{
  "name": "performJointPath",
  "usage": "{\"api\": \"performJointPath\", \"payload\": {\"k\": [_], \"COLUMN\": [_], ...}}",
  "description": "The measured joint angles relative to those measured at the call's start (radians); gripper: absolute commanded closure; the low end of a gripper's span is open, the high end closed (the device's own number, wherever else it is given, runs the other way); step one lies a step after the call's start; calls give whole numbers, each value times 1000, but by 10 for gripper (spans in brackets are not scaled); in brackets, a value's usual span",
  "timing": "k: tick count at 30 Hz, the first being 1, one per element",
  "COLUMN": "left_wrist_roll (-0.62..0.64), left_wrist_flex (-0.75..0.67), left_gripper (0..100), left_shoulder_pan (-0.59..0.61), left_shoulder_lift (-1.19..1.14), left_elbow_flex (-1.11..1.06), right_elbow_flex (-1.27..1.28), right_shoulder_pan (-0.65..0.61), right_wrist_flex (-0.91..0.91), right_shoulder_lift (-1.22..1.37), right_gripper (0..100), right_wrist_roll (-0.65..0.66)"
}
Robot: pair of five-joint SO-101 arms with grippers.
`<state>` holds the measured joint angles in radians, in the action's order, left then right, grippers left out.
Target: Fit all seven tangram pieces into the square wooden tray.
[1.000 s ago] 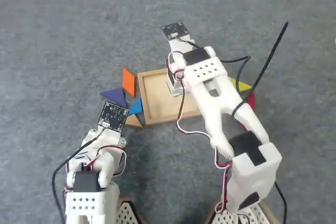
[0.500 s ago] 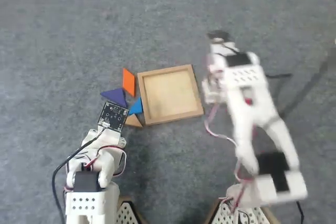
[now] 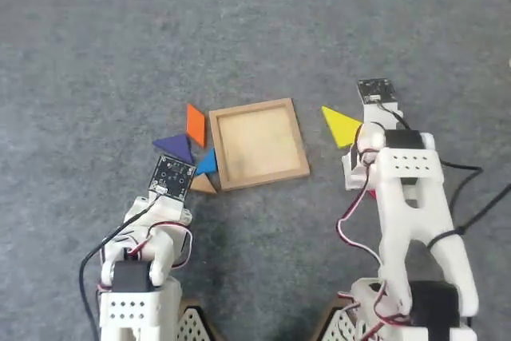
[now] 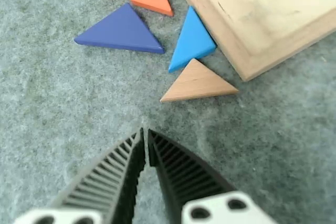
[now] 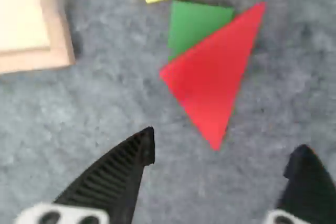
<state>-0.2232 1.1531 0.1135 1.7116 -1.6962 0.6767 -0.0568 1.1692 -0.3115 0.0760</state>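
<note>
The square wooden tray (image 3: 300, 137) lies on the grey table (image 3: 96, 53). The left end effector (image 4: 145, 141), clenched, angles down near the tan wooden triangle (image 4: 197, 82). The right end effector (image 5: 226, 150), spread wide, hovers over the red triangle (image 5: 212, 77).

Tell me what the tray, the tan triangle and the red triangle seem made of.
Tray: pale unpainted wood, matte, with faint grain and small marks on its floor.
Tan triangle: likely the same bare wood, with fine grain lines showing.
Red triangle: an even, opaque red coat, smooth and low in gloss; probably painted wood, though no grain shows, so plastic can't be ruled out.
</note>
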Motion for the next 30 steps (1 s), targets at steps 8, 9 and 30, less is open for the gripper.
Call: {"api": "performJointPath", "payload": {"k": [8,9,30], "left_wrist_roll": [0,0,0], "left_wrist_flex": [0,0,0], "left_gripper": [987,987,987], "left_shoulder_pan": [0,0,0], "left_shoulder_lift": [0,0,0], "left_elbow_flex": [0,0,0], "right_elbow_flex": [68,68,18], "right_shoulder_pan": [-9,-18,-31], "right_wrist_flex": [-135,-147,-273], "right_shoulder_lift": [-6,-6,247], "right_gripper": [608,608,611], "right_wrist_roll": [-83,-94,-118]}}
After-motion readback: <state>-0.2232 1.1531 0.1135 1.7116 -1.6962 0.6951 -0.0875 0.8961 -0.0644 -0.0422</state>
